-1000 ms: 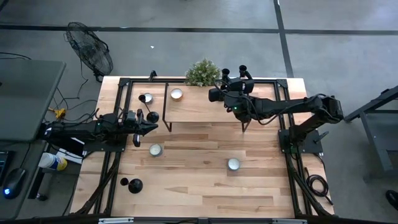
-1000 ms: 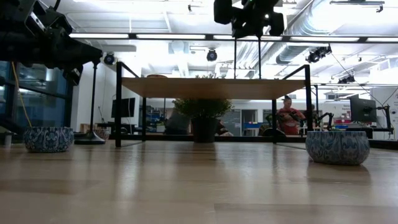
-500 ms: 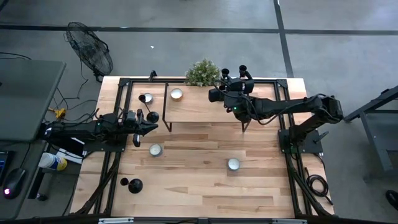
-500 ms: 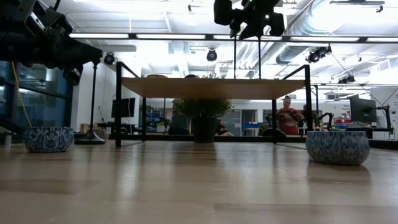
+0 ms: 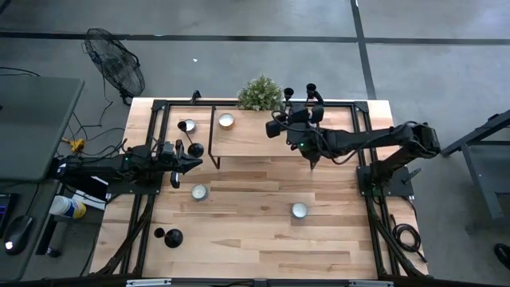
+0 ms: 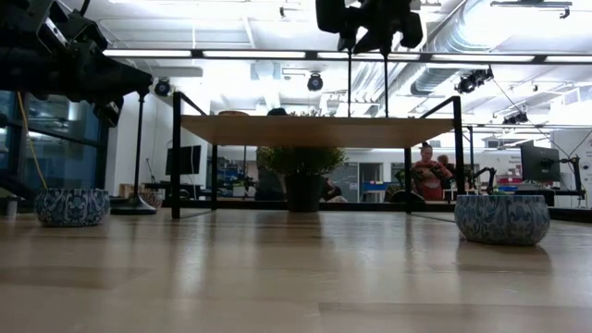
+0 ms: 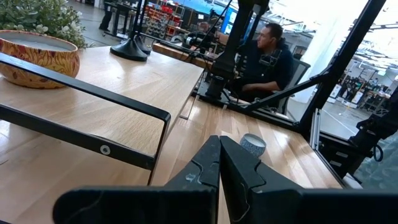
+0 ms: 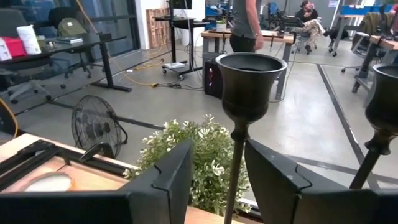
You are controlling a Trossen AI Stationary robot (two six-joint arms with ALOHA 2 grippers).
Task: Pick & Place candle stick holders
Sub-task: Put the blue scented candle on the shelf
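Your right pincer (image 8: 214, 180) has just spread off the tall candle stick holder (image 8: 245, 106), now standing free on the raised shelf (image 5: 255, 137) at upper centre beside another holder (image 8: 382, 118), so this placement looks done. Left pincer (image 7: 219, 171) stays pressed together over the wooden bench (image 5: 255, 231)
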